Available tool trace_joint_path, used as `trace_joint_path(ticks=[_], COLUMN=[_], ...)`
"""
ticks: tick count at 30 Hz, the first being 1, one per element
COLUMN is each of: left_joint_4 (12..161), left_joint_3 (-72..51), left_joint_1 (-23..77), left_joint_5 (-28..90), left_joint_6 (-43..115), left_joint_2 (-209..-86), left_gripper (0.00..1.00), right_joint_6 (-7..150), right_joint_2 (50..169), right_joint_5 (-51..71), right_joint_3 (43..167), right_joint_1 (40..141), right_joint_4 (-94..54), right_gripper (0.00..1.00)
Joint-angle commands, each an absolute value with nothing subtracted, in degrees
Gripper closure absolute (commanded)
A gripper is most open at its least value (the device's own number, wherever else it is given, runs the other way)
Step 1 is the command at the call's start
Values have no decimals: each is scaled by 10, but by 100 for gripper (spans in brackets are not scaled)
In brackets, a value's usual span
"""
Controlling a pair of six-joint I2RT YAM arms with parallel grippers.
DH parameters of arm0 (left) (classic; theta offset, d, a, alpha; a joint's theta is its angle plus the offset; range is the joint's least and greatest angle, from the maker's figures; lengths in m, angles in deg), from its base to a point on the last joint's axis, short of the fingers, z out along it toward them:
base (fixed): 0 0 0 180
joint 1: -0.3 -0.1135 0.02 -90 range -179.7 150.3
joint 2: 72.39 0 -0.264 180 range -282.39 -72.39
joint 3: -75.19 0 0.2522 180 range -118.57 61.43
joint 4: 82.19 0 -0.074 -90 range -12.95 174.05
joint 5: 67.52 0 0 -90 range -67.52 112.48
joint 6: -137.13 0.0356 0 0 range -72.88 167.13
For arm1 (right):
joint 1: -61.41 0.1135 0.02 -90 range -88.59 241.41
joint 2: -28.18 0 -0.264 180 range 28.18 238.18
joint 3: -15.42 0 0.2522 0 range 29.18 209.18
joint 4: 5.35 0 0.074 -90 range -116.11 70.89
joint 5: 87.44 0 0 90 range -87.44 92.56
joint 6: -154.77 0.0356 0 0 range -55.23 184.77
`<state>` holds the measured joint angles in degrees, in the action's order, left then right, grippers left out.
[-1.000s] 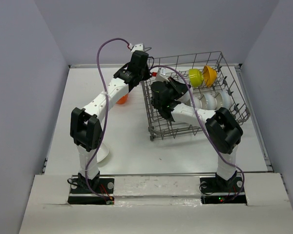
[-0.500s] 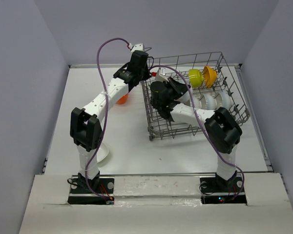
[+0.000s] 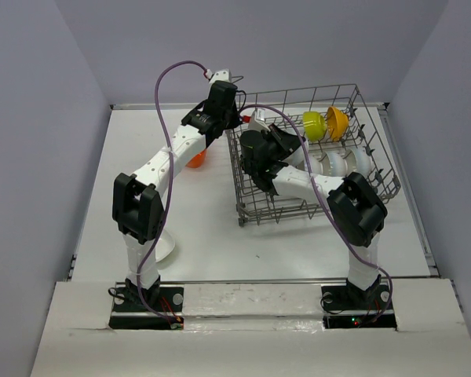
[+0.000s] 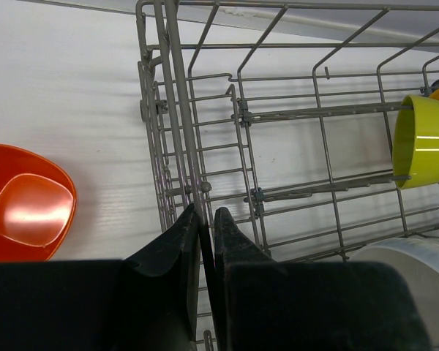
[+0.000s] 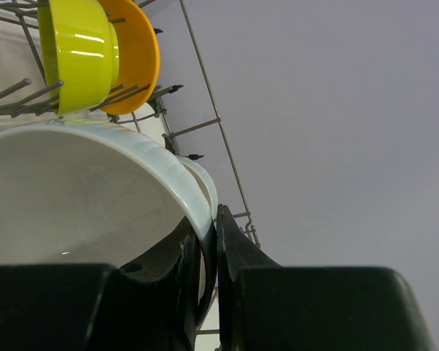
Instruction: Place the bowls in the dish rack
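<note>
Both grips locked on, and the rack creeps left

Left gripper (image 4: 203,219) is pinched narrow on a side wire of the dish rack (image 4: 314,117), with the red-orange bowl (image 4: 25,208) on the table off to its left and the lime green bowl (image 4: 421,142) standing in the rack ahead to its right. Right gripper (image 5: 205,234) nips the rim of a white bowl (image 5: 80,190), and the orange-yellow bowl (image 5: 135,51) is beyond. Since a second ago the rack's near corner seems to have slid slightly left, the right wrist with it.

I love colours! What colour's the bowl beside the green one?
Orange-yellow bowl, best in right wrist view.
</note>
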<state>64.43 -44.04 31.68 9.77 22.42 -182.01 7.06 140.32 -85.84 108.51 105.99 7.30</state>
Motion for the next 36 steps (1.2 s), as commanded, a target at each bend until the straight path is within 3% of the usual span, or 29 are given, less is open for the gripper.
trace_joint_path(ticks=[1, 4, 7, 9, 14, 36], left_joint_4=[657, 656, 654, 654, 652, 643], left_joint_3=[-466, -465, -465, -464, -469, -499], left_joint_1=[336, 340, 343, 344, 344, 345], left_joint_5=[118, 118, 112, 109, 100, 84], left_joint_6=[257, 254, 255, 256, 263, 288], left_joint_2=[-1788, -1786, -1783, -1778, -1772, -1769], left_gripper=[100, 100, 90, 76, 54, 27], right_joint_6=[7, 7, 8, 8, 9, 18], right_joint_2=[1419, 1407, 1386, 1374, 1346, 1307], right_joint_5=[-880, -881, -882, -882, -882, -881], right_joint_3=[1078, 1077, 1076, 1074, 1071, 1059], right_joint_1=[1102, 1102, 1102, 1102, 1102, 1126], right_joint_4=[20, 21, 21, 22, 25, 44], right_gripper=[99, 99, 99, 99, 99, 99])
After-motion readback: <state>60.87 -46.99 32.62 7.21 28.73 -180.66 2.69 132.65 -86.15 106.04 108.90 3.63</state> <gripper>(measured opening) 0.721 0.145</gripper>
